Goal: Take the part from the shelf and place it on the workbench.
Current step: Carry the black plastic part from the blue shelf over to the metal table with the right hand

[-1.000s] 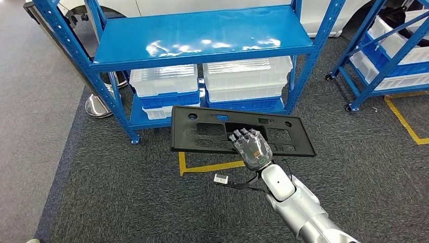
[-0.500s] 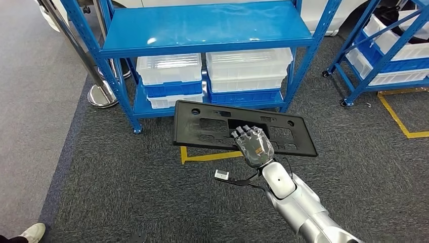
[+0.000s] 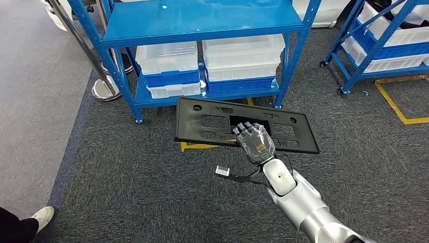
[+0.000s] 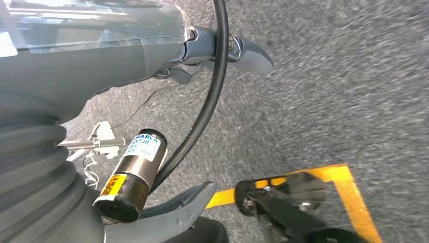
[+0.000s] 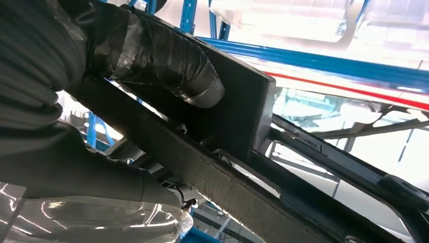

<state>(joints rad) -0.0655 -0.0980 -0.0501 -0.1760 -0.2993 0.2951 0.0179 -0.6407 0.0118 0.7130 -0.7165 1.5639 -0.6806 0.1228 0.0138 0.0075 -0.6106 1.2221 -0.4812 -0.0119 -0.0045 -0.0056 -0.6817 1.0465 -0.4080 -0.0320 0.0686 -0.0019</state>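
Overall: the right hand [image 3: 254, 143] holds the black part [image 3: 212, 121] out in front of the robot, above the grey carpet [image 3: 126, 192] and off the blue shelf [image 3: 202, 20].

Head view, part: a long flat black panel with cut-outs and round holes near its corners, lying roughly level, its far edge near the shelf's bottom tier.
Head view, right hand: comes up from below on the silver arm [image 3: 303, 202]; its fingers reach over the part's near edge into the middle cut-out, clamped on the panel.
Head view, shelf: its top board is bare and glossy; clear bins [image 3: 243, 53] sit stacked over blue ones on the lower tier.
Head view, floor: yellow tape [image 3: 202, 147] shows under the part; a second blue rack [image 3: 374, 45] stands at the right; a chrome post base [image 3: 105, 88] stands beside the shelf's left leg.
Head view, person: a white shoe [image 3: 40, 215] at the lower left corner.

Left wrist view, left hand [image 4: 167, 50]: over the carpet, beside a yellow tape corner [image 4: 349, 187]; a grey thumb tip sticks out, nothing seen in the hand, and I cannot tell whether the fingers are apart or together.

Right wrist view, right hand: a dark taped finger [image 5: 172, 61] presses on one face of the part [image 5: 243, 192], the rest of the hand on the other side, so the panel is pinched between them, with the shelf's blue rails behind.
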